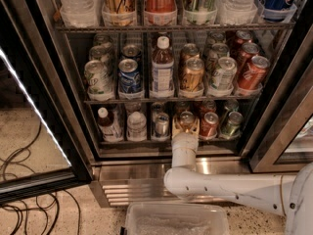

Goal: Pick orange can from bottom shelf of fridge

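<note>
Item: gripper (186, 127), lower centre, at the bottom shelf (142, 142), just left of orange can (209, 125); its grip we cannot tell.

The white arm (234, 190) comes from lower right, elbow bent, with its gripper (186, 127) pointing up near centre.
</note>
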`<state>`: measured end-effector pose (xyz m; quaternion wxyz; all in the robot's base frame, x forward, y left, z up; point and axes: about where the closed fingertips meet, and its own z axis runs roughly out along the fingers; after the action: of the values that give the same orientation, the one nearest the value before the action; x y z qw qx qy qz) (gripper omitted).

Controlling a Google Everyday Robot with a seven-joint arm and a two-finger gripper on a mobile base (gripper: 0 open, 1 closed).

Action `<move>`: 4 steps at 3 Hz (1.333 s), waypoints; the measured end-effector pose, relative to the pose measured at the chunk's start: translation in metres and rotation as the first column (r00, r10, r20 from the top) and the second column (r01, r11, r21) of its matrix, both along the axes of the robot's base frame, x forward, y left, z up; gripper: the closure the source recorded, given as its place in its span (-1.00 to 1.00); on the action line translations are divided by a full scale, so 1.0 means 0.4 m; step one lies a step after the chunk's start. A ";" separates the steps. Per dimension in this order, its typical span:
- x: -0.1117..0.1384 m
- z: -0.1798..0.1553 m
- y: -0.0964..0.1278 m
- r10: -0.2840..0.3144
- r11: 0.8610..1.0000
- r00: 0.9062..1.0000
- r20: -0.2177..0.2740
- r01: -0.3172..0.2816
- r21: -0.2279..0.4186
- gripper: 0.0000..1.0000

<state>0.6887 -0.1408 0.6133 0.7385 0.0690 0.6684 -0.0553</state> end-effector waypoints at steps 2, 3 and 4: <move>0.000 0.000 0.000 0.000 1.000 1.000 0.000 0.000 0.000 0.97; -0.014 0.051 -0.014 -0.035 0.999 0.997 0.066 0.036 -0.008 1.00; -0.042 0.137 -0.054 -0.093 0.996 0.981 0.169 0.093 0.008 1.00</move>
<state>0.6721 -0.1625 0.6683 0.7891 0.1047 0.5995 -0.0838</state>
